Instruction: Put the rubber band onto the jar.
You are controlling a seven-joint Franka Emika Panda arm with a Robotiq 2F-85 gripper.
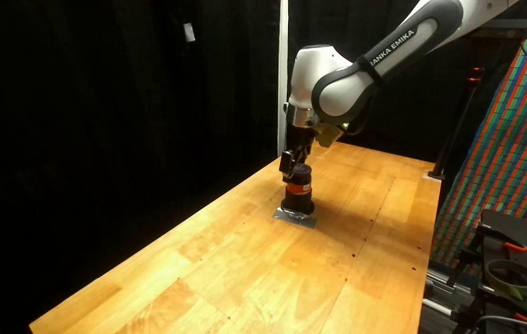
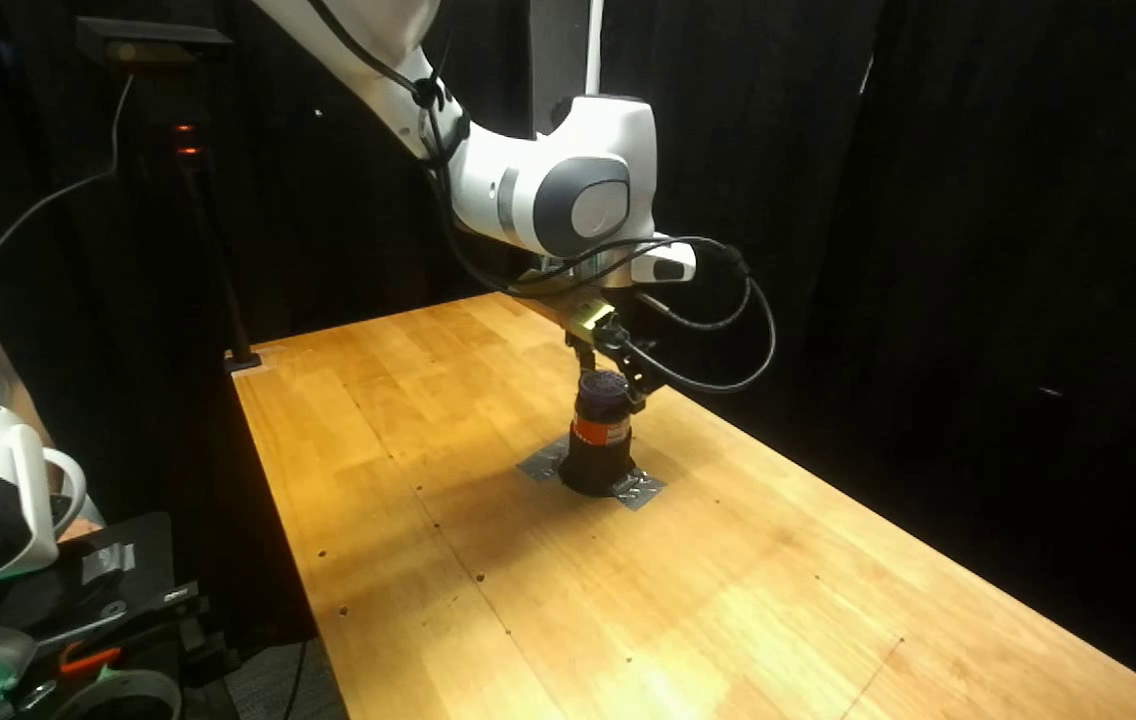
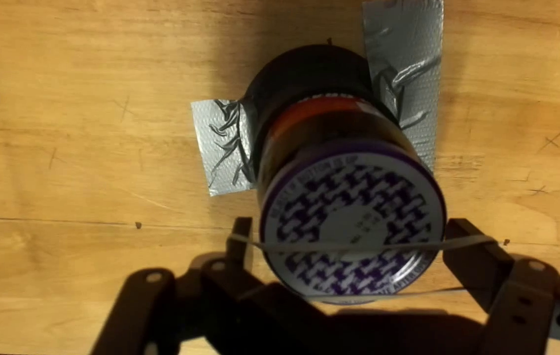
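Observation:
The jar stands upright on the wooden table, its reddish-orange label showing in both exterior views [image 1: 299,189] [image 2: 600,430]. In the wrist view I see its purple-and-white patterned lid [image 3: 354,222]. Its bottom sits in a black round base [image 3: 304,69]. My gripper is open at the jar's top in both exterior views [image 1: 294,170] [image 2: 613,382]; in the wrist view its fingers are spread to either side of the lid [image 3: 352,236]. A pale rubber band [image 3: 359,247] is stretched around the fingers. One strand crosses the lid and another runs near its lower edge in the picture.
Grey tape strips [image 3: 226,145] hold the base to the table [image 1: 263,278]. A loop of black cable [image 2: 768,330] hangs from the wrist. A dark post [image 1: 453,125] stands at a far table corner. A tape roll [image 1: 511,278] lies on a dark side stand.

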